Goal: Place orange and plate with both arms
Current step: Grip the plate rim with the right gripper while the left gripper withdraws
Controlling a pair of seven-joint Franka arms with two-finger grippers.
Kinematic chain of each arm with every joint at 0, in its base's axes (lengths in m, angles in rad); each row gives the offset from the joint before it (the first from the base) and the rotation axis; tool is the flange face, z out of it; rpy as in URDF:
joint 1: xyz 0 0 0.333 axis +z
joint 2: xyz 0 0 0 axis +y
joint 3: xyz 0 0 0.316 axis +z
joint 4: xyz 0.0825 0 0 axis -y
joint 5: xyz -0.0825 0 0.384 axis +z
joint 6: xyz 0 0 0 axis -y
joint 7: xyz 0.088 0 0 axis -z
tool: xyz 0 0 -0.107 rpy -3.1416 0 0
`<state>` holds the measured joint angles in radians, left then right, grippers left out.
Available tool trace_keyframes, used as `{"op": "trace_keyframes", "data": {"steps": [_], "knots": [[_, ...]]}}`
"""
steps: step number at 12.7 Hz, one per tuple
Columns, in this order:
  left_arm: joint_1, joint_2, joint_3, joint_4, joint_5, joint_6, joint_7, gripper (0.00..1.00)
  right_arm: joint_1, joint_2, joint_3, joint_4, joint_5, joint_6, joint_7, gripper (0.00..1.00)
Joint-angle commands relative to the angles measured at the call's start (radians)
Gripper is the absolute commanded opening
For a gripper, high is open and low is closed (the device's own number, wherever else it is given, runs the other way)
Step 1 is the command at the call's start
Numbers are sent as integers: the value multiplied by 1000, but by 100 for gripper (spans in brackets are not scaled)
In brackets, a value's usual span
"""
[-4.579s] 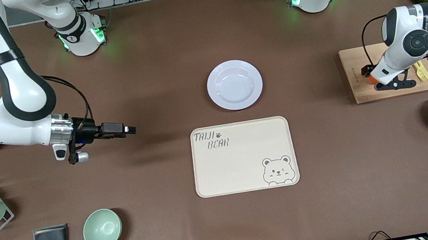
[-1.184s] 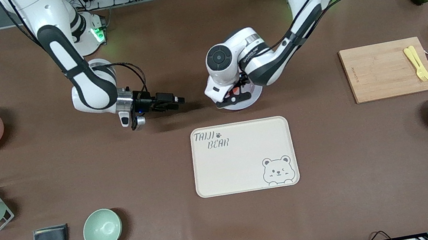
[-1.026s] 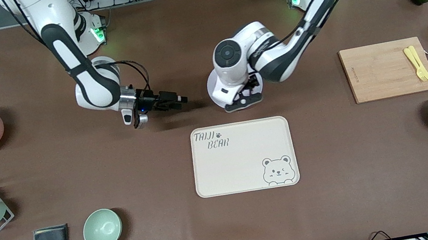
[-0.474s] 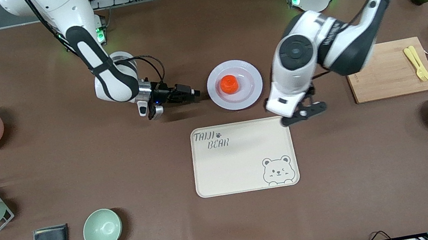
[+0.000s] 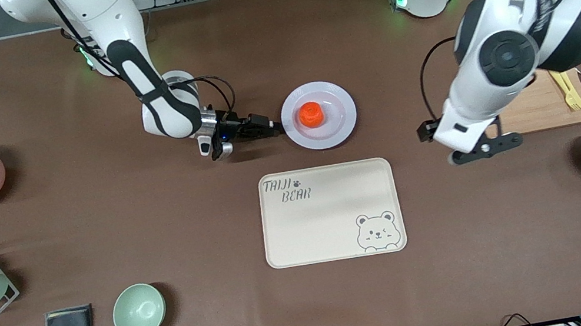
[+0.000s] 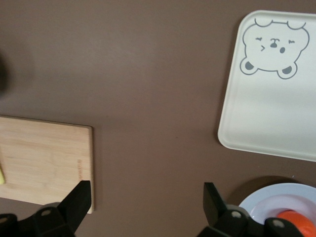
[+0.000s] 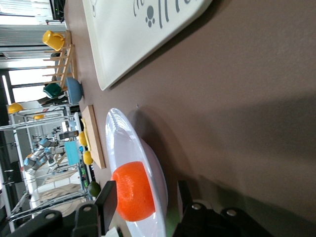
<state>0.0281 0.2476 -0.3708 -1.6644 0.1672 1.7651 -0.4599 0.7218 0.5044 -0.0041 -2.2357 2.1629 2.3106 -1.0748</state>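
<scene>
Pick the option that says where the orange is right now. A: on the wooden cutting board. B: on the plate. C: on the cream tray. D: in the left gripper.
B: the orange sits in the middle of the plate, with no gripper holding it.

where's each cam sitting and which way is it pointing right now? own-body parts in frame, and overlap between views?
Front view: high across the table, facing both bases; shows both arms, left gripper, right gripper at the plate.
Left wrist view: on the left wrist, looking down at table, cutting board and tray; own open fingertips show.
Right wrist view: on the right wrist, low, facing the orange; own open fingertips show.
Shared: plate, orange, tray appear in all three.
</scene>
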Motion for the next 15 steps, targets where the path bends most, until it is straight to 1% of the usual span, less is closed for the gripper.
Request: {"op": "trace_keyframes", "data": {"steps": [1,3,4,5,6,8,9,11,12,13,15], "knots": [[-23,-148,143,-49,-90,-67,177,100,44,22,-8,33,38,41,-14,52],[-40,-214,270,-41,-164,-130,321,100,53,32,-8,36,63,41,-14,50],[-62,-238,324,-40,-175,-160,357,100,67,34,-10,39,71,41,-14,46],[-72,-252,346,-17,-175,-186,359,100,70,36,-10,39,78,41,-16,37],[-74,-249,343,24,-167,-225,339,100,73,39,-10,39,83,41,-16,32],[-79,-246,331,83,-159,-295,314,100,86,40,-8,39,98,41,-16,32],[-68,-252,316,92,-159,-317,314,100,100,42,-10,41,123,41,-16,32],[-62,-255,303,100,-159,-325,316,100,116,51,-10,50,138,41,-16,20],[-60,-255,303,115,-159,-325,314,100,116,52,-10,48,144,41,-16,9],[-60,-257,302,123,-159,-325,316,100,119,52,-10,48,144,41,-17,1],[-54,-269,306,124,-160,-323,331,100,117,51,-10,54,152,41,-16,0]]}}
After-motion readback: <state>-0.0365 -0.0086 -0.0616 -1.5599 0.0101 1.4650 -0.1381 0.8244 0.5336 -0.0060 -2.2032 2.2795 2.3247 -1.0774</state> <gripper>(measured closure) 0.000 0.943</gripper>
